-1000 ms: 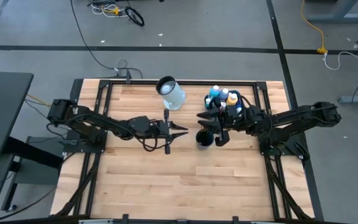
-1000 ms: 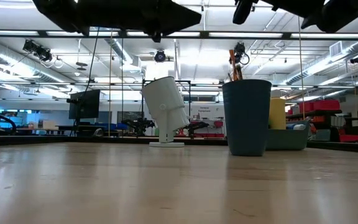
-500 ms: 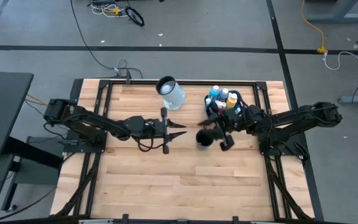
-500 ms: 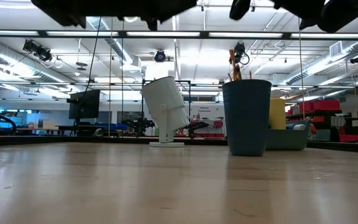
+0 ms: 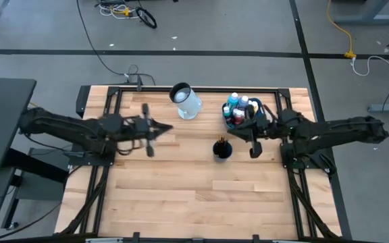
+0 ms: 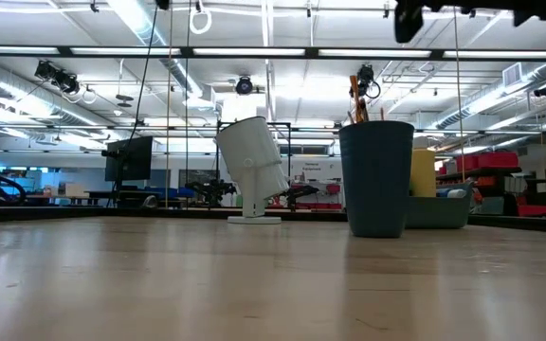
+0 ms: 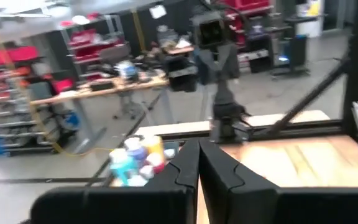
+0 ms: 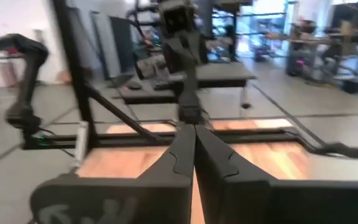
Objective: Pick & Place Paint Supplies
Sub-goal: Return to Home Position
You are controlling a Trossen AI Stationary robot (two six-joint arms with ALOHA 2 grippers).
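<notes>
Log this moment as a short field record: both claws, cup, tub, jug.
left claw: shut, empty, raised, left of the white jug
right claw: shut, empty, raised near the tub and cup
dark blue cup: upright, paintbrushes standing in it
teal tub: holds the paint bottles
white jug: tilted, near the far edge

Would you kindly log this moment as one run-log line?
left claw: shut, empty, over table left half | right claw: shut, empty, near tub | paintbrushes: in blue cup | paint bottles: in tub
</notes>
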